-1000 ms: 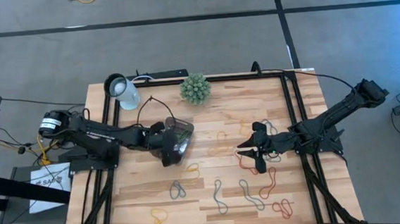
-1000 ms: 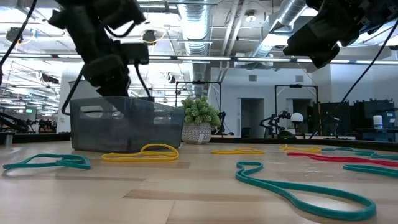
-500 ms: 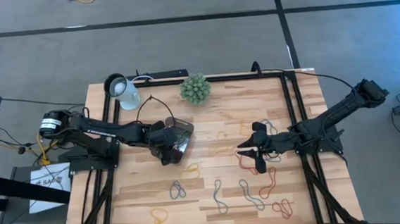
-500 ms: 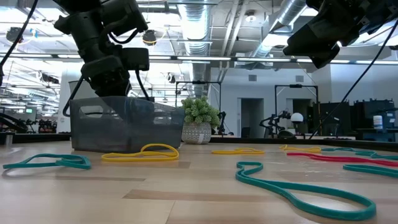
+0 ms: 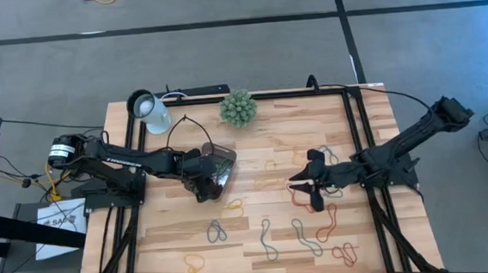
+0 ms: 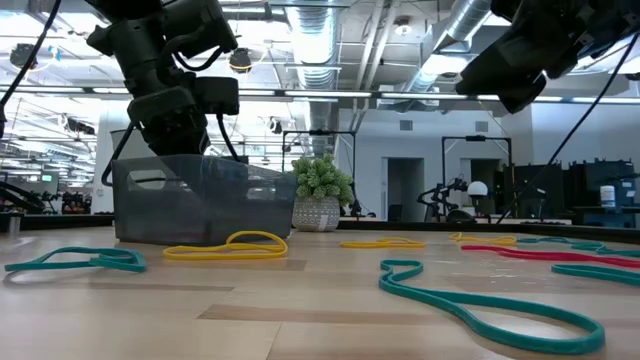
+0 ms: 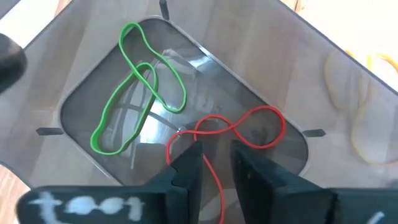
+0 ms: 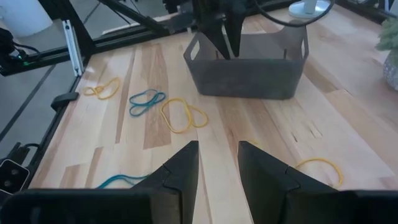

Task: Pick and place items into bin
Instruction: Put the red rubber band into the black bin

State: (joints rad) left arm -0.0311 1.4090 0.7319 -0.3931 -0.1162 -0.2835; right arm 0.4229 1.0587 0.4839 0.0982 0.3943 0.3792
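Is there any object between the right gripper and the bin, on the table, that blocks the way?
Nothing visible blocks it. Between the right gripper and the bin only flat loops lie on the table, such as a yellow loop. The plant ball stands off to the side.

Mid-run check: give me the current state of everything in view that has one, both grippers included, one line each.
Bin: upright on the table, open-topped, two bands inside.
Green band: lying loose in the bin.
Red band: in the bin, one end between the left jaws.
Left gripper: over the bin, jaws narrowly apart.
Right gripper: above the table bands, jaws open, empty.
Yellow band: loose on the table, outside the bin.
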